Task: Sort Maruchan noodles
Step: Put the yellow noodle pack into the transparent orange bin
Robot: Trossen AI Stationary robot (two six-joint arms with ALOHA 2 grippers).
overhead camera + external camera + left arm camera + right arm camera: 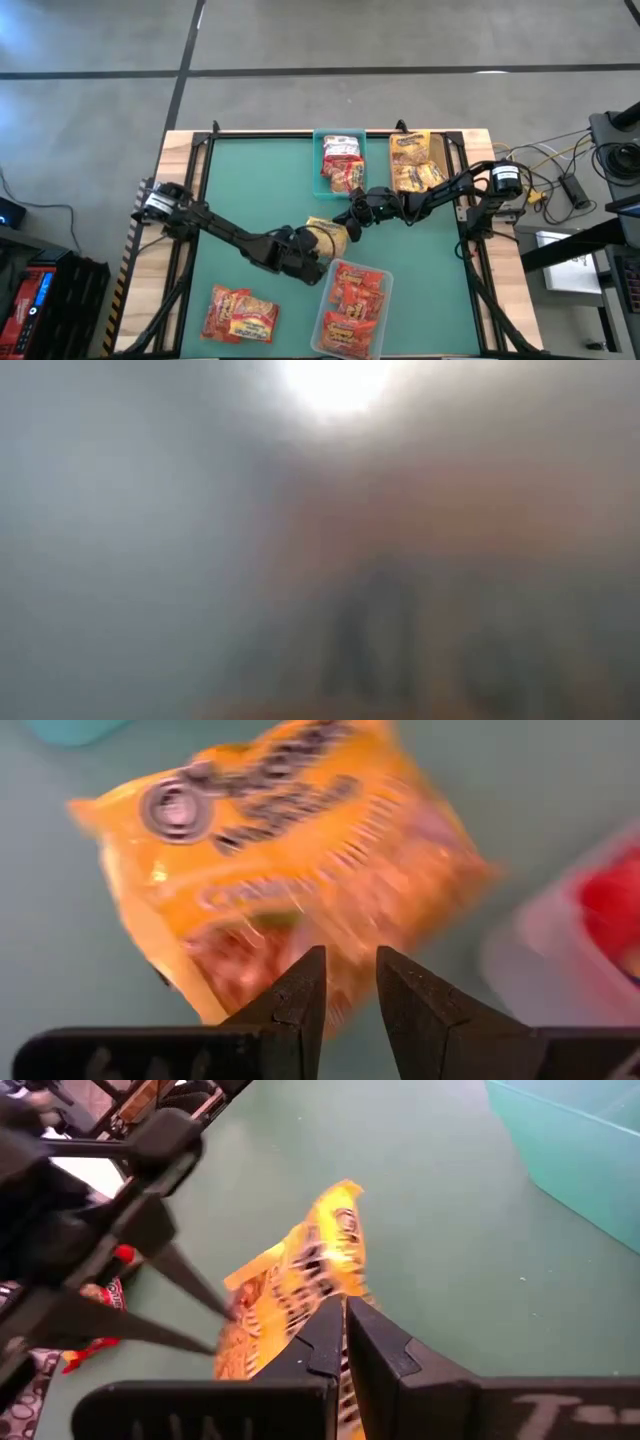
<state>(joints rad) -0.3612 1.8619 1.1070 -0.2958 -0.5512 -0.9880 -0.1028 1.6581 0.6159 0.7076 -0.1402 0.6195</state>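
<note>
A yellow Maruchan packet (328, 237) (290, 850) (300, 1280) sits mid-table between both grippers. My left gripper (312, 248) (350, 985) reaches it from the left and is still part open at one end. My right gripper (350, 222) (345, 1325) comes from the right and is shut on the opposite end. Red-and-white packets lie in the teal bin (322, 170), yellow ones in the tan bin (440, 150), and red-orange ones in the clear bin (378, 275). Two red-orange packets (240, 315) lie flat on the mat near the front left. My left gripper does not yet hold the yellow packet's near end (350, 960) between its two fingers, which stay a narrow gap apart with the packet beyond them. In the right wrist view its thin fingertips (228, 1315) are apart at the edge of that end. My right gripper pinches the packet's other end (335, 1295) between nearly closed fingers, slanting down from the table's right. The packet stretches away from these fingers toward my left gripper. Whether it is clear of the mat cannot be told.
The clear bin stands just in front of the grippers and the teal bin (570, 1150) just behind them. The tan bin is at the far right. A black frame (200, 150) borders the green mat. Open mat lies to the left and at the right front.
</note>
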